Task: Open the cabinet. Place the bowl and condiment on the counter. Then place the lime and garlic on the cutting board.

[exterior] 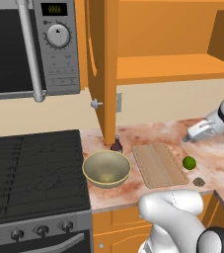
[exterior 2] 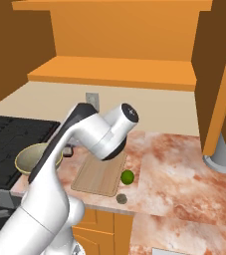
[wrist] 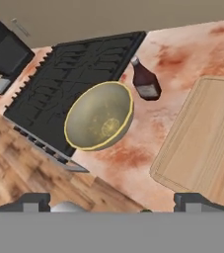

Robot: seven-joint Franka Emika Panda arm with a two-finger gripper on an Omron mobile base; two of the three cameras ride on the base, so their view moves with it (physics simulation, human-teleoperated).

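Jaws spread wide, gripping nothing. Sitting on worktop (exterior: 212, 163): one bowl (exterior: 106, 169), one condiment (exterior: 116, 144), one cutting board (exterior: 158, 164), one lime (exterior: 189, 162), one garlic (exterior: 199, 182).

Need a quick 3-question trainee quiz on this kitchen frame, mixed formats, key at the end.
1. True or false: the lime lies on the cutting board.
2. Multiple choice: the condiment bottle stands (A) inside the bowl, (B) on the counter behind the bowl, near the open cabinet door, (C) on the stove top.
3. Short answer: which task item lies closest to the counter's front edge, in front of the lime?

Key:
1. False; it rests on the counter just right of the board.
2. B
3. The garlic.
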